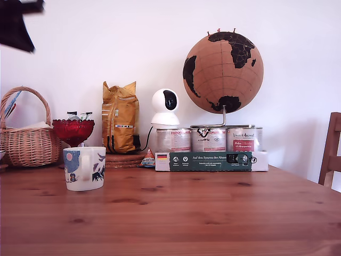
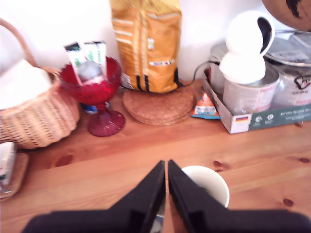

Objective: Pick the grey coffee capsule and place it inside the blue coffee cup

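Note:
The blue coffee cup (image 1: 84,168), a white mug with blue and navy patches, stands upright on the wooden table at the exterior view's left. The wrist view looks down on the cup's white rim and inside (image 2: 210,188), partly covered by one black finger. My gripper (image 2: 166,164) hangs high above the table, its two fingers pressed almost together with nothing visible at the tips. A dark blurred part of the arm (image 1: 18,24) shows in the exterior view's top left corner. The grey coffee capsule is visible in the red glass bowl in the wrist view.
Behind the cup stand a red glass bowl (image 1: 73,131) holding sachets, a wicker basket (image 1: 27,140), a yellow coffee bag (image 1: 120,118) on cork coasters, a white camera (image 1: 165,108), several tins in a carton (image 1: 210,154) and a cork globe (image 1: 223,72). A chair (image 1: 331,152) is at the right edge.

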